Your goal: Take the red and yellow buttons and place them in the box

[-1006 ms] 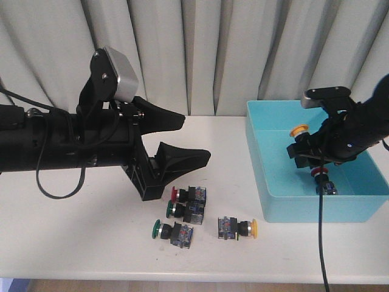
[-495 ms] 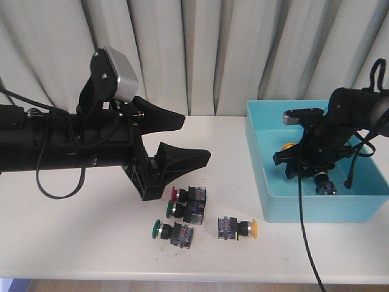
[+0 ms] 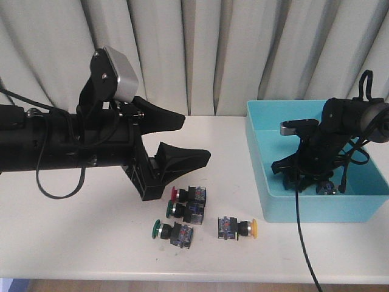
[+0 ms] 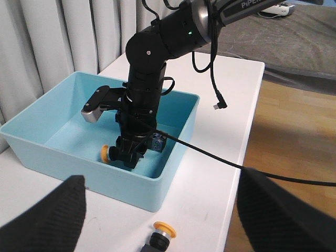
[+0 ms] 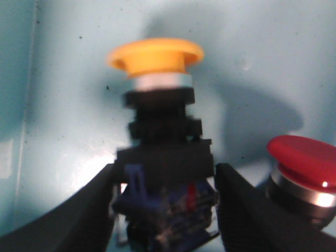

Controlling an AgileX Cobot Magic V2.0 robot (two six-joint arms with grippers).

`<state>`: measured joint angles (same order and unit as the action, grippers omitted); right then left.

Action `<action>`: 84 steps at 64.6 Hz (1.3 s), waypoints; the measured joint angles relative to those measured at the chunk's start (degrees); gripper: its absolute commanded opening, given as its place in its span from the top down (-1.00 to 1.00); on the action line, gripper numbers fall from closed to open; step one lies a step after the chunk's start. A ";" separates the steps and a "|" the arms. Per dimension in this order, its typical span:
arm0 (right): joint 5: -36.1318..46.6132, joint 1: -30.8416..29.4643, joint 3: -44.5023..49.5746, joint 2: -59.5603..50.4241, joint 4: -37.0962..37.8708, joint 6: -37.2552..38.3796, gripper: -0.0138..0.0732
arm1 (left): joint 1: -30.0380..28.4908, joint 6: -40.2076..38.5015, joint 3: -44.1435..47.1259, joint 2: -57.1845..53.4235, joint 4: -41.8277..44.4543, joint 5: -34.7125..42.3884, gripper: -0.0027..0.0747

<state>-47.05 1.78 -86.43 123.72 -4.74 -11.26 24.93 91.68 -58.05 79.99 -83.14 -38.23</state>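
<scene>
My right gripper [image 5: 164, 210] is reaching down inside the light-blue box [image 3: 262, 182], its 2 fingers [image 5: 89, 210] sitting narrowly on either side of the yellow mushroom-cap button's [image 5: 157, 121] black body; I am judging it gripped, though I cannot tell if it is touching the floor. The button's long axis is running straight out from my fingers, cap farthest, with the red mushroom-cap button [image 5: 304, 163] just beside it. My left gripper [image 3: 173, 143] is hanging wide open and empty over the table [image 3: 79, 243].

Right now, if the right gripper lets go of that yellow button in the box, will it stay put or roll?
The yellow button probably tips rather than stands: its wide cap tops a narrower neck. Once lying down, the round cap may let it swing in an arc, though the blocky black body should stop a true roll. The box walls would likely contain it; the red button lies close beside.
</scene>
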 measured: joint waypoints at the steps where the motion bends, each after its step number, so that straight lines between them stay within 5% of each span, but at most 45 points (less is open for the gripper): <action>1: 0.00 0.00 0.00 0.00 0.00 0.00 -0.36 | 0.00 0.00 0.00 0.00 0.00 0.00 -0.53; 32: -7.60 0.00 1.65 -19.62 -0.60 0.87 -0.19 | 0.00 0.00 0.00 0.00 -0.04 0.00 -0.53; 84: 9.85 0.00 51.89 -90.27 -1.73 1.49 -0.04 | 0.00 0.05 0.00 0.00 -0.23 0.00 -0.53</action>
<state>-37.20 1.78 -34.53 33.45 -6.47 -9.77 24.93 91.73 -58.05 79.99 -83.37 -38.23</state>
